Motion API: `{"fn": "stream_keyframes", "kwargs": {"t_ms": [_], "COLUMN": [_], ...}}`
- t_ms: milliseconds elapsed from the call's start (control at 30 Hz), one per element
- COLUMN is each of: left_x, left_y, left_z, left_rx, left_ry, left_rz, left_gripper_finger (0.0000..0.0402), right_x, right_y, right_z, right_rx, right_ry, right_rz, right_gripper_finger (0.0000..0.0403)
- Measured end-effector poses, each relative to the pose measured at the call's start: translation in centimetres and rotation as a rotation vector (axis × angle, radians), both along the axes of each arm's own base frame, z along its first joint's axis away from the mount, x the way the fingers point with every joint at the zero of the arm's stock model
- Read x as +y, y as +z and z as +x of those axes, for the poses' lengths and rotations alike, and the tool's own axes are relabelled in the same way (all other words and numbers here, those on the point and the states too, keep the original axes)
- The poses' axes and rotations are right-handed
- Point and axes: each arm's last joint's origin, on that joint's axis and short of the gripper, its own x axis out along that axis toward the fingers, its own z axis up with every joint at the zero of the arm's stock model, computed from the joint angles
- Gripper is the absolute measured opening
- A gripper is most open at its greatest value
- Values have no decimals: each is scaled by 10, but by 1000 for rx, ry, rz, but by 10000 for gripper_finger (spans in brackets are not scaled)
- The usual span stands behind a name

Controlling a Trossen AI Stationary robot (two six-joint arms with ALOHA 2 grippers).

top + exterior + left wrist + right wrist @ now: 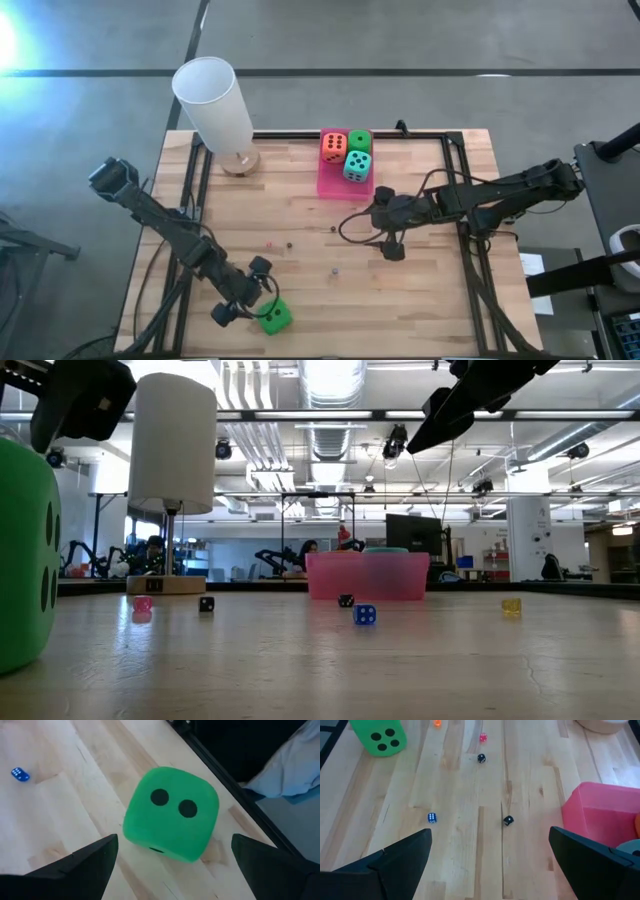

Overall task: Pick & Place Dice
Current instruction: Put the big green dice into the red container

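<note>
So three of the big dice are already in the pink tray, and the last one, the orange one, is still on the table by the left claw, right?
Not quite: the die left on the table is green, not orange, as the high view shows. The orange die already sits in the pink tray. The left claw is indeed beside the green one.

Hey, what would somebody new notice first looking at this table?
Probably the pink bin at the far edge, holding three dice: orange-red, green and teal. Next, the lone green die at the near edge, right by the open left end effector. A white lamp stands at the far left corner.
</note>
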Motion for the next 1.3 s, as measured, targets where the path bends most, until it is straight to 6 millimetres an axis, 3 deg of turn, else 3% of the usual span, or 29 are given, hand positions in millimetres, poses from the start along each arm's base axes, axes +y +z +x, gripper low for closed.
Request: {"fn": "stream_keyframes", "kwargs": {"t_ms": [300,633,1300], "left_x": [-10,-23,-11], "left_y": [-1,-26,-30], "left_z": [6,18,24], "left_rx": [-99,-124,-168], "left_ry": [-79,-172,-170], "left_rz": [-8,61,128], "left_gripper_finger": [391,391,393], "right_x": [0,0,0], "right_y": [0,1,0], "right_z": [0,1,1], "right_rx": [-7,-9,-9], "right_ry": [5,7,7], "right_rz": [-5,-6,-7], "right_gripper_finger": [400,400,400]}}
